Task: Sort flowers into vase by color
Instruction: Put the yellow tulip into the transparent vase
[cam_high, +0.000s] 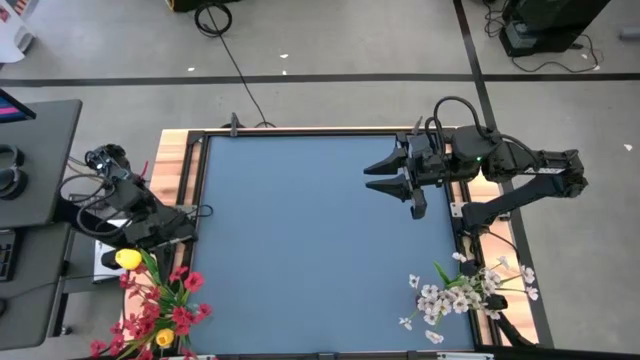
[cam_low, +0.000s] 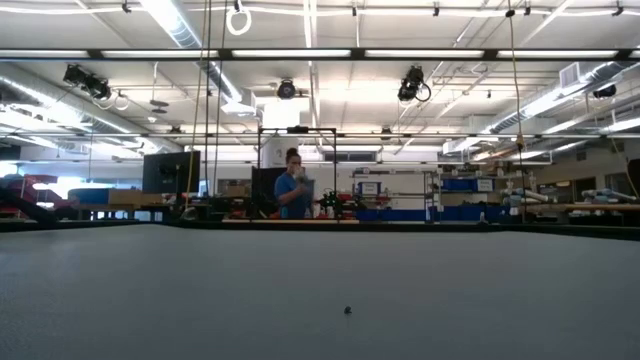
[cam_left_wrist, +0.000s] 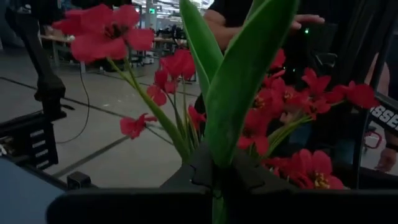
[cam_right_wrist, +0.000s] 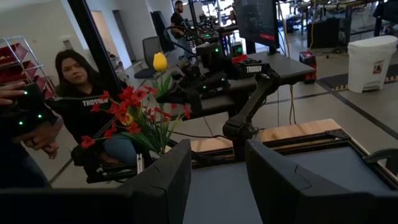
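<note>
Overhead view, lower left of frame: the left gripper (cam_high: 150, 262) sits off the table's left edge, over the bunch of red flowers (cam_high: 160, 312). A yellow tulip (cam_high: 128, 259) shows just beside it, and a 2nd yellow bloom (cam_high: 164, 338) lies lower in the bunch. The left wrist view shows this gripper's dark fingers clamped on a green tulip stem with long leaves (cam_left_wrist: 239, 81), red blossoms (cam_left_wrist: 102, 28) crowding close on both sides.

Overhead view, upper right: the right gripper (cam_high: 382, 177) hangs above the blue table mat (cam_high: 310, 240), pointing toward frame left. Its jaws stand spread apart with nothing between them; in the right wrist view the 2 fingers (cam_right_wrist: 165, 177) show a clear gap.

White flowers (cam_high: 462, 292) lie at the lower right of the overhead frame, at the table's right edge, well apart from the red bunch. Whether they stand in a container is hard to tell from above.

Right wrist view, left half: the red bunch (cam_right_wrist: 134, 118) with 1 yellow tulip (cam_right_wrist: 160, 61) standing tallest, and a seated person (cam_right_wrist: 78, 93) just behind it.

Low view: bare grey table surface (cam_low: 320, 290) across the lower half, 1 small dark speck (cam_low: 347, 310) on it. A person (cam_low: 293, 188) stands far back at centre.
</note>
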